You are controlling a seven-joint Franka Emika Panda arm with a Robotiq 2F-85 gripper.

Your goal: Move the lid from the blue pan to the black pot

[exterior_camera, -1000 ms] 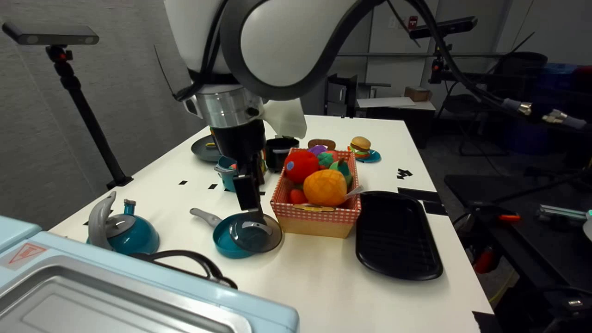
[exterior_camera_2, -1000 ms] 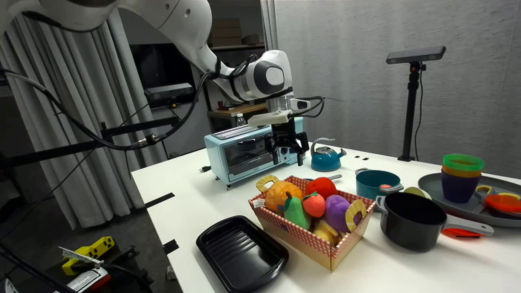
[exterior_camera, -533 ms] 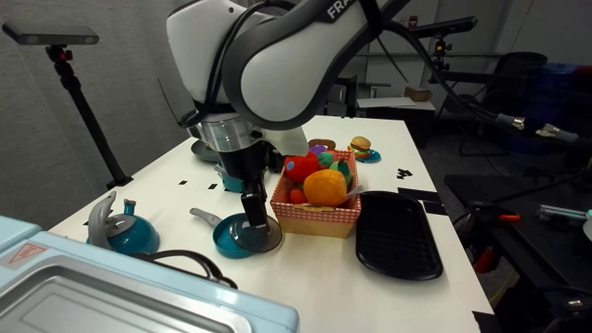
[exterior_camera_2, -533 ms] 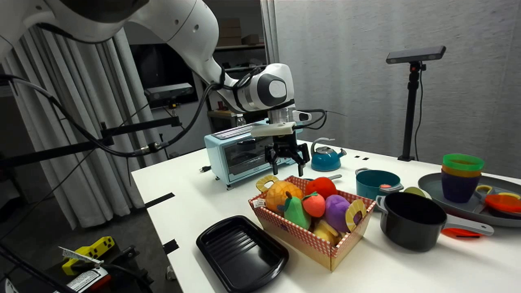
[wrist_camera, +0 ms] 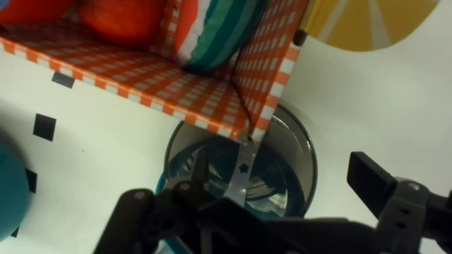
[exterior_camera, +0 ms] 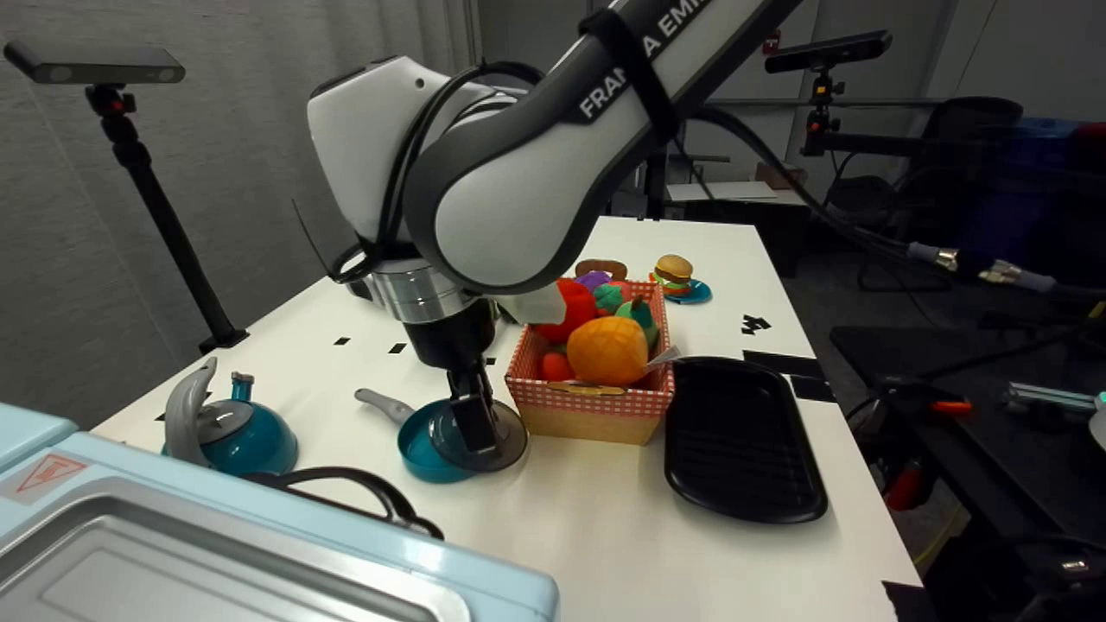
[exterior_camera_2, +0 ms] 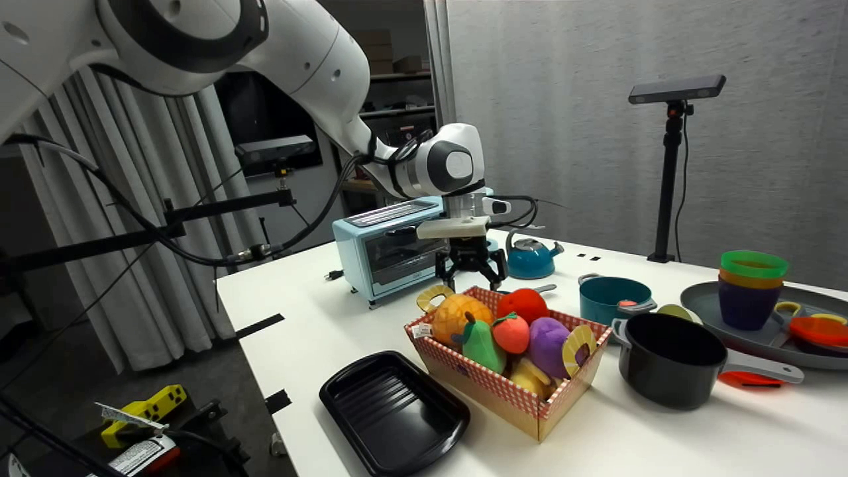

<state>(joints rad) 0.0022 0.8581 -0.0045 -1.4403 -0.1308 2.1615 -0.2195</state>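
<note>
I have a red-checked basket (exterior_camera: 596, 423) of plush fruit (exterior_camera: 607, 352) on the tabletop (exterior_camera: 596, 527), a black tray (exterior_camera: 743, 441) beside it. On my screen a teal kettle (exterior_camera: 255, 442) stands near the light-blue toaster oven (exterior_camera_2: 404, 252), and stacked cups (exterior_camera_2: 750, 291) stand on a grey platter (exterior_camera_2: 702, 310).

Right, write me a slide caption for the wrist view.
Open gripper above the lid, which lies off-centre over the pan, a corner of the basket hiding part of the lid.
</note>
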